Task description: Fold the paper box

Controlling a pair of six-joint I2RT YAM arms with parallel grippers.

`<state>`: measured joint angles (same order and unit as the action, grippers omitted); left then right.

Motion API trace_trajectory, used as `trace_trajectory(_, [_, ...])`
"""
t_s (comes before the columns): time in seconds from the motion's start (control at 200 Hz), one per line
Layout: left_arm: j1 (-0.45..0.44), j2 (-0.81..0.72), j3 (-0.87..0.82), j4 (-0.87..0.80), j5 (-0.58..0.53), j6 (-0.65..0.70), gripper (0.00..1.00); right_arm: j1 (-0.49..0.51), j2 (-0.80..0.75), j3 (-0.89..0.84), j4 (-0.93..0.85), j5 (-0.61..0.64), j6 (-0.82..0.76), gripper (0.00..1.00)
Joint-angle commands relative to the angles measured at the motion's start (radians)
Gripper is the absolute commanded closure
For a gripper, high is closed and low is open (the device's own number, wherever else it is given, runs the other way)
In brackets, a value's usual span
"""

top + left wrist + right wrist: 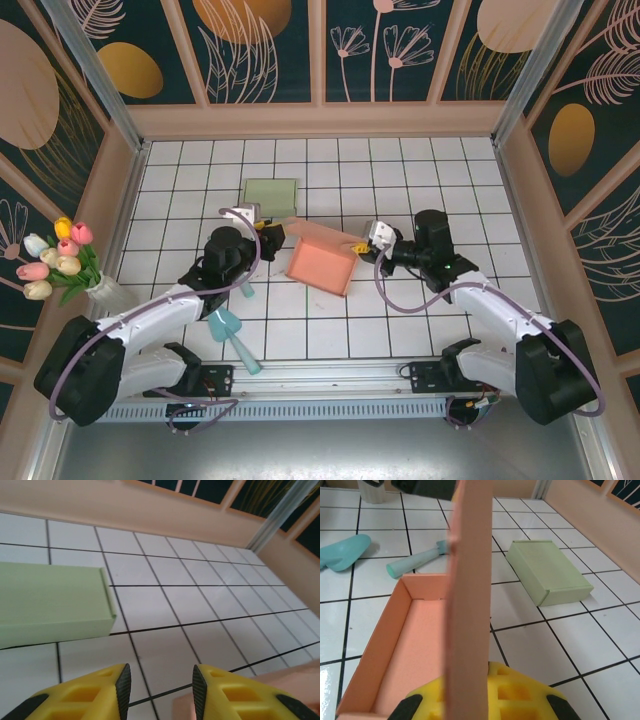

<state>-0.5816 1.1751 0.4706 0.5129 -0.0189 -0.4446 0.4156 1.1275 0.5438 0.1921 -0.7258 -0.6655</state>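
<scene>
At the far left, at 9 o'clock of the surface (450, 180), a vase (103, 292) with tulips (55, 262) stands against the wall. At 7 o'clock of the centre a teal scoop (228, 328) lies on the white tiles, just beside the left arm. In the right wrist view a second teal piece, a handle (417, 562), lies near it; I cannot tell what it belongs to.

The left tool (264, 226) is at 10 o'clock of the orange box (322, 262). In the left wrist view its fingers (122, 685) stand apart and mostly bare tiles show between them. A corner of the orange box is at 5 o'clock of that view, just beside the right finger; whether it touches I cannot tell.

The green box (270, 190) lies closed and flat at 12 o'clock of the left tool, apart from it.

The orange box sits near the centre of the surface, its tray open upward. Its flap (320, 233) rises from the far side, and in the right wrist view it stands nearly upright beside the tray.

The right tool (362, 243) is at 2 o'clock of the orange box. Its yellow fingers are clamped on the edge of the flap, one finger on each face.
</scene>
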Motion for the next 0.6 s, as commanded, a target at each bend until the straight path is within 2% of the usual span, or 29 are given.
trace_trajectory(0.0, [0.001, 0.049, 0.014, 0.062, 0.094, -0.041, 0.62, 0.023, 0.014, -0.02, 0.051, 0.033, -0.025, 1.0])
trace_trajectory(0.18, [-0.036, 0.124, 0.011, 0.111, 0.156, -0.099, 0.63, 0.05, 0.027, -0.033, 0.071, 0.114, -0.029, 1.0])
trace_trajectory(0.36, [-0.118, 0.16, 0.036, 0.113, 0.119, -0.108, 0.64, 0.084, 0.018, -0.066, 0.102, 0.181, -0.051, 1.0])
trace_trajectory(0.5, [-0.125, 0.199, 0.05, 0.082, 0.067, -0.104, 0.64, 0.15, 0.032, -0.087, 0.073, 0.235, -0.172, 1.0])
trace_trajectory(0.596, [-0.125, 0.22, 0.035, 0.084, 0.059, -0.101, 0.65, 0.161, 0.049, -0.08, 0.056, 0.243, -0.19, 1.0])
